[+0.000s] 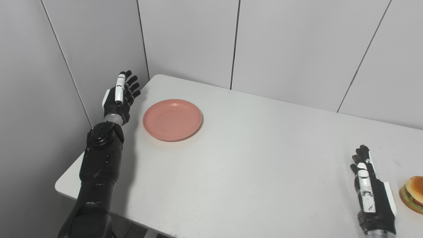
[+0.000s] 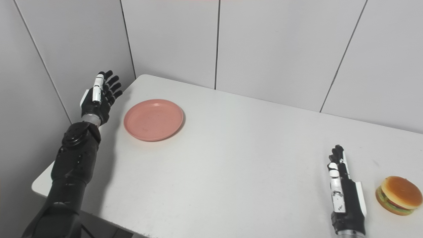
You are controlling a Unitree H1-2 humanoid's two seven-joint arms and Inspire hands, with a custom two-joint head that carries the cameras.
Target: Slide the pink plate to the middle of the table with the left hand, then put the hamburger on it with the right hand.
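Note:
The pink plate (image 1: 172,119) lies empty on the white table (image 1: 251,158) near its far left corner. My left hand (image 1: 121,96) is raised just left of the plate, over the table's left edge, open with fingers spread, not touching the plate. The hamburger (image 2: 399,195) sits on the table at the near right; in the left eye view (image 1: 413,194) it is cut by the picture's edge. My right hand (image 2: 343,193) rests on the table just left of the hamburger, open, fingers straight, holding nothing.
Grey wall panels (image 1: 297,43) stand behind the table and along its left side, close to my left hand. The table's left edge and rounded near-left corner (image 1: 61,185) lie beside my left forearm.

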